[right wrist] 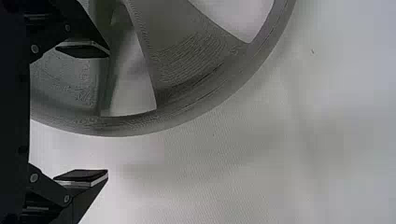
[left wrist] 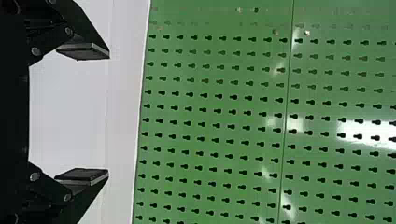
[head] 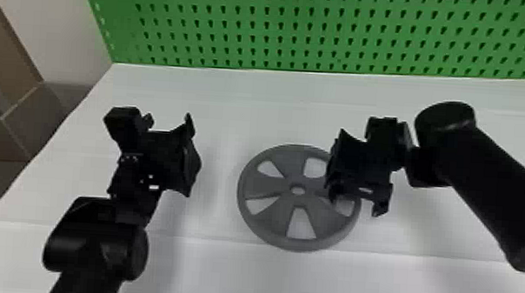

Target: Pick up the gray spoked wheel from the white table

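Note:
The gray spoked wheel [head: 265, 222] lies flat on the white table [head: 232, 277] in the head view. Over its right side is my right gripper [head: 358, 206], hiding part of the rim. In the right wrist view that gripper [right wrist: 108, 114] is open, one finger above the wheel [right wrist: 196, 102] near a spoke opening and the other outside the rim, gripping nothing. My left gripper [head: 191, 152] is above the table, left of the wheel and apart from it. The left wrist view shows that gripper [left wrist: 108, 115] open with nothing between its fingers.
A green pegboard [head: 281, 32] stands along the table's back edge. The table's left edge slants down past the left arm, with brown floor beyond it. The black right arm reaches in from the right side.

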Robot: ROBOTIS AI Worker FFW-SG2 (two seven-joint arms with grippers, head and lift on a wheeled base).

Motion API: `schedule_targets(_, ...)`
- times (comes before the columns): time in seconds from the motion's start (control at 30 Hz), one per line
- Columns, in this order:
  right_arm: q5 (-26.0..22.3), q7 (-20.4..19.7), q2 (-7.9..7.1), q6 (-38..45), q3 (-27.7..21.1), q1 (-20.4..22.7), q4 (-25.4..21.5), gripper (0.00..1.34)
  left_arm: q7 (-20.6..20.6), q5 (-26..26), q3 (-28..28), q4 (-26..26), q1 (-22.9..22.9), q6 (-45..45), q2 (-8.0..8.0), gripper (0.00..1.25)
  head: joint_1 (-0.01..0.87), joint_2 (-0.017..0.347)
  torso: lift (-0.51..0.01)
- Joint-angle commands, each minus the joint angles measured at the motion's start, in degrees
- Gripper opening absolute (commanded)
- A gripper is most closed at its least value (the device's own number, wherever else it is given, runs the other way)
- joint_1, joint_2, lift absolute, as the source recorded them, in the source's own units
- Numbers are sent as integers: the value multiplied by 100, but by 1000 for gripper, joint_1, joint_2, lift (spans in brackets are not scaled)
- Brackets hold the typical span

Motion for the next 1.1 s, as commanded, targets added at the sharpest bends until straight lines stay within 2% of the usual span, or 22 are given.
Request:
schedule_targets(0.0,57,15,-10,11,-39,-1,8,968,0,-3,-12,0,-9,18,0,887,839,130,-65)
schedule_targets(0.17,92,165,-45,46,49,-36,8,928,0,-12,-20,0,-26,27,0,887,839,130,-65)
schedule_targets(0.4,637,718,-54,169,66,-71,8,930,9,-12,-29,9,-26,35,0,887,839,130,-65)
schedule_targets(1.07,575,762,-54,283,-110,-71,96,927,44,-20,-64,26,-53,44,0,887,839,130,-65)
